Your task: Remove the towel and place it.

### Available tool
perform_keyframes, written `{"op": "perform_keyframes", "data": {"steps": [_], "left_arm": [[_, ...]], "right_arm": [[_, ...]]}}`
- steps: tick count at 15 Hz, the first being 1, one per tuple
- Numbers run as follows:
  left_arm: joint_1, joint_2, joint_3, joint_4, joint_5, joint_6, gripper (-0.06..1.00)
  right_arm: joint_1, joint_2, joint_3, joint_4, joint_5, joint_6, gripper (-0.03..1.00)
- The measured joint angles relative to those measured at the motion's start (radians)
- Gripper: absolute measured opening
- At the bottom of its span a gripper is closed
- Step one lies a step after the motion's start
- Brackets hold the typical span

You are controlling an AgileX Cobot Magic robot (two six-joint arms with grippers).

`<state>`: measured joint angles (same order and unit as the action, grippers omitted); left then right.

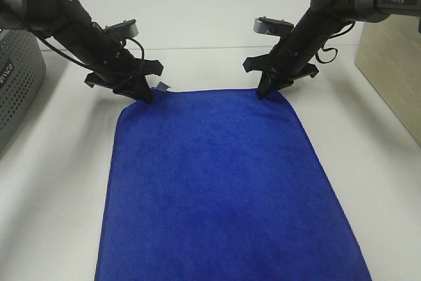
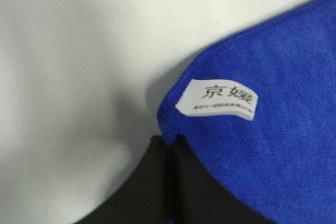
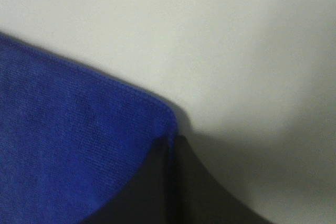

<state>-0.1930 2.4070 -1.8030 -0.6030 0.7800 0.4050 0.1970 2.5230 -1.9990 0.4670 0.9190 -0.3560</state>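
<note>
Royal-blue towel [image 1: 230,189] lay spread flat on the white table [image 1: 59,182], its two far corners caught by the two grippers. The left gripper [image 1: 146,95] was clenched on one corner: in its wrist view the dark fingers [image 2: 210,192] met with only a thin strip of blue cloth pinched between them, and the hem curved round just past their tips. A small white tag [image 2: 218,99] with black printed characters lay on the plush just beyond those fingertips, near the corner. The right gripper [image 1: 264,90] was likewise clamped on the other far corner, its fingers [image 3: 205,192] pressed together with a sliver of blue between them and the rounded, stitched corner right at their tips. Between the two grippers the towel's edge ran nearly straight, and from them the cloth stretched away smooth, widening toward the near side of the table, where it ran out of the high view. Outward of the left gripper, well apart, stood a grey perforated box [image 1: 16,83]; outward of the right gripper, well apart, a tan panel [image 1: 391,64].
</note>
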Motion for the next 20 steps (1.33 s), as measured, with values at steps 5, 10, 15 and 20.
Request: {"op": "perform_keyframes", "data": {"steps": [5,10,15,20], "left_arm": [[0.000,0.000,0.000,0.000,-0.016,0.029,0.00],[-0.002,0.000,-0.059,0.022,-0.092,0.037,0.00],[-0.002,0.000,-0.135,0.043,-0.218,0.058,0.00],[-0.002,0.000,-0.137,0.046,-0.384,0.128,0.00]], "right_arm": [[0.000,-0.016,-0.002,-0.065,-0.003,-0.036,0.00],[0.000,-0.022,-0.082,-0.127,-0.069,-0.055,0.00],[0.000,-0.022,-0.151,-0.128,-0.201,-0.083,0.00],[0.000,-0.004,-0.151,-0.126,-0.373,-0.103,0.00]]}}
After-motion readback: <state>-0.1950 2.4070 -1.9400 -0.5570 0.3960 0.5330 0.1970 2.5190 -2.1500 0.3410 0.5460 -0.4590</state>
